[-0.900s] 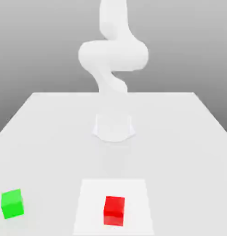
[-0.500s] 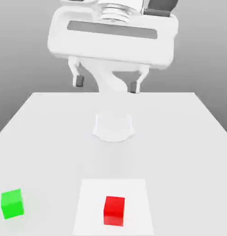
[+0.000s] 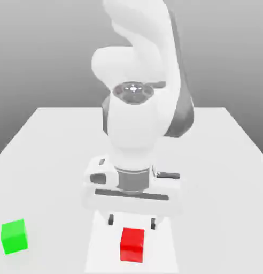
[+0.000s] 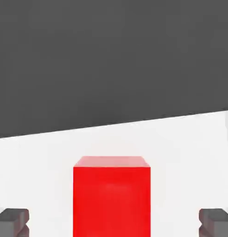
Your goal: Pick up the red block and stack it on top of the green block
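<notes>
Above the red block (image 3: 132,244) – end effector (image 3: 132,221) spread wide – green block (image 3: 14,236) apart.

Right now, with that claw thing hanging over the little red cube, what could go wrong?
1. The tool hangs open just above the red block; if it comes down off-centre, a fingertip could land on the block or nudge it aside.
2. The green block sits far off at the exterior view's left, near the table edge; a sloppy placement could knock it off.
</notes>
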